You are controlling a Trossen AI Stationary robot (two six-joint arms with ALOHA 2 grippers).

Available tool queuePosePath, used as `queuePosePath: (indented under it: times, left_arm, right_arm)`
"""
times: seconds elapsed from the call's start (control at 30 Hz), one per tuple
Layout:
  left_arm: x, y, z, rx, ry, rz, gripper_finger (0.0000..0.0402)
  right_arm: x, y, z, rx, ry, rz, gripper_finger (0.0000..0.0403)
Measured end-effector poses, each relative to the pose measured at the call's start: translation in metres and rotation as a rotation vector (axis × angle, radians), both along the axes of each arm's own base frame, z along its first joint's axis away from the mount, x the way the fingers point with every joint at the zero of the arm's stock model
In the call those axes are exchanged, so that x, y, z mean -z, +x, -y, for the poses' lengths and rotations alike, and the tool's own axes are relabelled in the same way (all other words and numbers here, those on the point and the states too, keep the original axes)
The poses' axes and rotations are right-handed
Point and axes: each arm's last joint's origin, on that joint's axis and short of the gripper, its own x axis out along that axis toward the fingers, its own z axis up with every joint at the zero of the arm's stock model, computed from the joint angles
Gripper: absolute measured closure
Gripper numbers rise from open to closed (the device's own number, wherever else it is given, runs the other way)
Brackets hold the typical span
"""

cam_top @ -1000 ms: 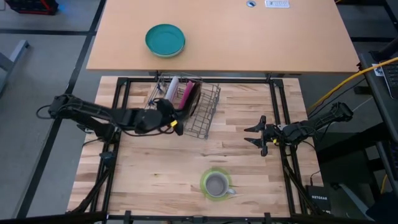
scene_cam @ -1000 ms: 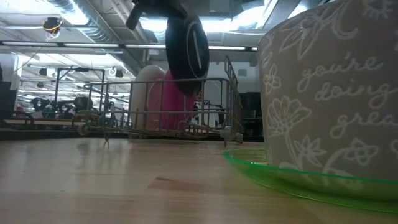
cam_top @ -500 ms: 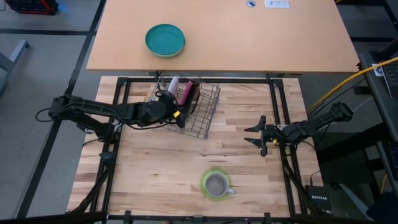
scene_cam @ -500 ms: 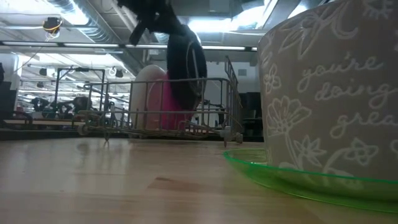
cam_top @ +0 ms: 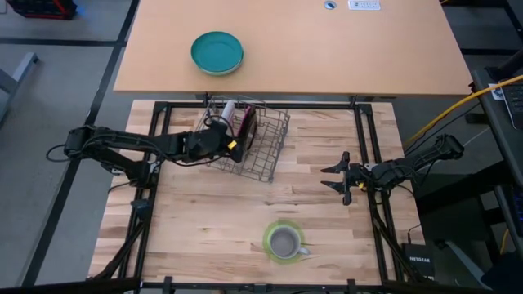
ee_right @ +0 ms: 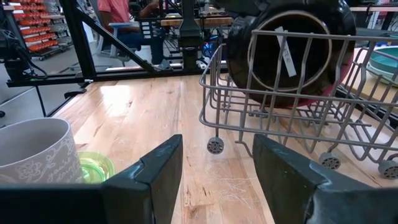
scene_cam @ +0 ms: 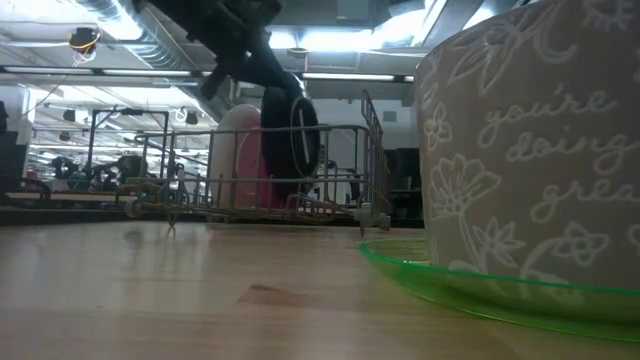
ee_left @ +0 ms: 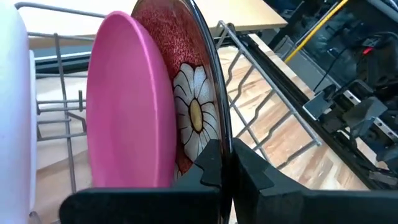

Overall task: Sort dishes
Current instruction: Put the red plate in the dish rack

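A wire dish rack (cam_top: 260, 143) stands at the table's far middle. In it a white plate (ee_left: 12, 106) and a pink plate (ee_left: 124, 106) stand on edge. Beside them is a dark plate (ee_left: 189, 93) with a red, daisy-patterned face and a black underside (ee_right: 289, 53). My left gripper (cam_top: 234, 139) reaches into the rack from the left and is shut on this dark plate. My right gripper (ee_right: 214, 168) is open and empty at the right. A grey mug (cam_top: 283, 242) stands on a lime-green saucer (cam_top: 270, 233) at the near middle. My left gripper pinches the dark plate's black rim (ee_left: 219, 134) between its two fingers, one on the red face and one on the black underside. The fingers slant down from the table's left (scene_cam: 250, 60). The plate stands upright on edge inside the rack, next to the pink plate.
A teal bowl (cam_top: 216, 52) sits on the tan table beyond the work table. Black frame rails (cam_top: 368, 163) run along the table's sides. Bare wood lies between the rack and the mug. People show in the room behind (ee_right: 121, 12).
My left gripper has gone toward the far edge and down, still shut on the dark plate. The plate, held above the rack a second ago, has sunk into the rack and now stands beside the pink plate.
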Motion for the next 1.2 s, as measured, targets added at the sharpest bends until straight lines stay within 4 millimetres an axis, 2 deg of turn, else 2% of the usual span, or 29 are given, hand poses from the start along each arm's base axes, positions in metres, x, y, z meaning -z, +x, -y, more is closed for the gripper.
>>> queuePosePath:
  times: [0.43,0.7,1.2]
  left_arm:
    - [0.001,0.002,-0.013,0.005,0.012,0.000,0.0401]
    - [0.016,0.011,-0.021,-0.022,-0.032,-0.028,0.0399]
    - [0.020,0.013,-0.021,0.009,-0.004,-0.074,0.0326]
  right_arm:
    - [0.000,0.000,0.000,0.002,-0.001,0.000,0.0205]
    - [0.000,0.000,0.000,0.002,-0.001,0.000,0.0205]
    - [0.000,0.000,0.000,0.000,0.000,0.000,0.0205]
